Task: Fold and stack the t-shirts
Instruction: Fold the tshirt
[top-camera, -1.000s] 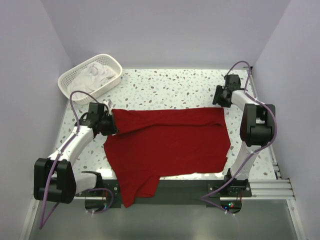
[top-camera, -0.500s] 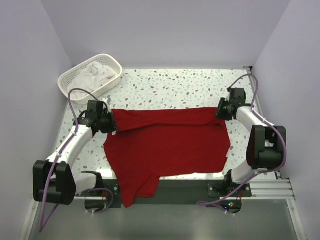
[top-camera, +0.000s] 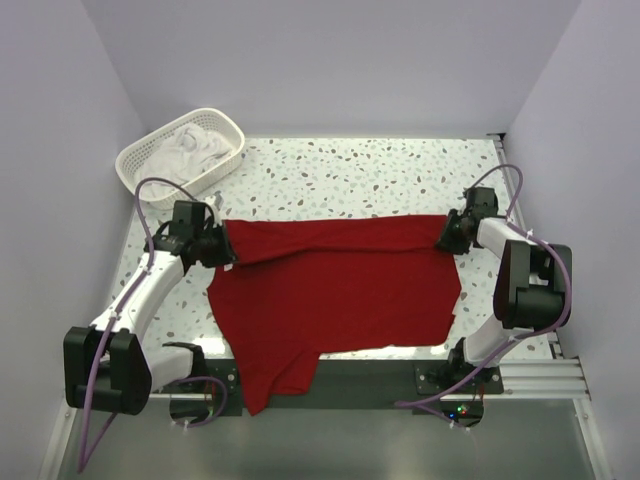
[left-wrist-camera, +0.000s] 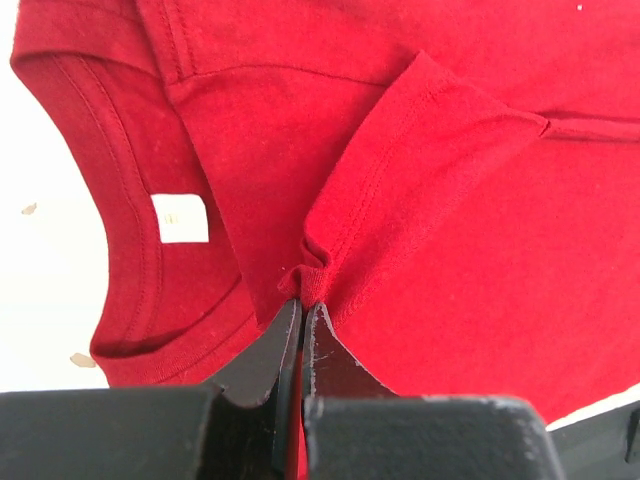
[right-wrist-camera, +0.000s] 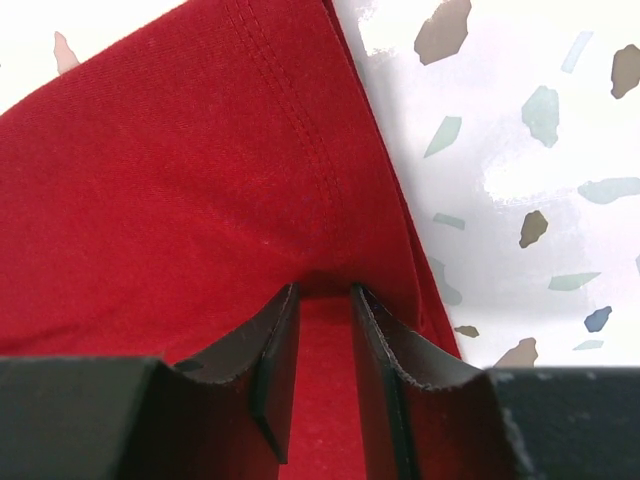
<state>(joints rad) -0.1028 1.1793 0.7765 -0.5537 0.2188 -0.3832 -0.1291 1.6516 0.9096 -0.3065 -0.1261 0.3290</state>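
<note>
The deep red t-shirt lies spread across the table, its top edge folded over and one part hanging off the near edge. My left gripper is shut on a pinch of red cloth beside the collar, near the white neck label. My right gripper sits at the shirt's back right corner. Its jaws stand a narrow way apart, pressed into the hemmed edge with red cloth lying smooth under the tips. White t-shirts lie crumpled in the basket.
A white lattice basket stands at the back left corner. The speckled tabletop shows bare behind the shirt and to its right. Lilac walls close in three sides.
My right arm has moved toward the near edge and come down onto the shirt's back right corner, and its jaws have narrowed onto the cloth. The left gripper kept its hold and barely moved.
</note>
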